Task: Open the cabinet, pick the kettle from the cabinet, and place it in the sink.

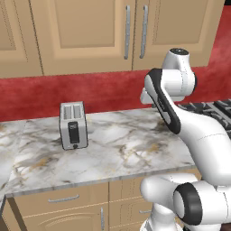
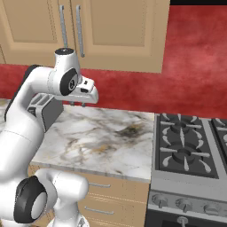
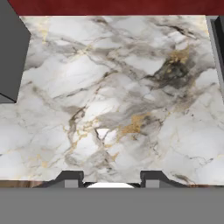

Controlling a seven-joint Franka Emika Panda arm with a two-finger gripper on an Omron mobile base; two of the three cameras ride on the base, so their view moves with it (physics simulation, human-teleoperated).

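You are looking at the very start of the job: the cabinet [image 1: 135, 34] above the counter [image 1: 117, 149] is standing with both doors shut, their two silver bar handles [image 1: 127, 31] side by side at the meeting edge. The kettle is presumably waiting behind those doors, so you cannot see it, and the sink is not appearing in these pictures either.

The gripper [image 2: 78, 105] is hanging over the marble counter, well below the cabinet and pointing straight down at bare stone near the middle of the slab. In the hand view the two fingertips [image 3: 71, 179] are standing apart with nothing between them, so the claw is parted and holding nothing. The toaster [image 1: 73, 125] is sitting toward the back left of the counter, and the stove [image 2: 190, 146] is butting against the counter's right edge.

The step in hand, as I judge it, is opening the cabinet. For that you are needing to raise the hand, turn it to face the doors, and bring the fingers around one bar handle before closing and pulling outward along the door's swing.
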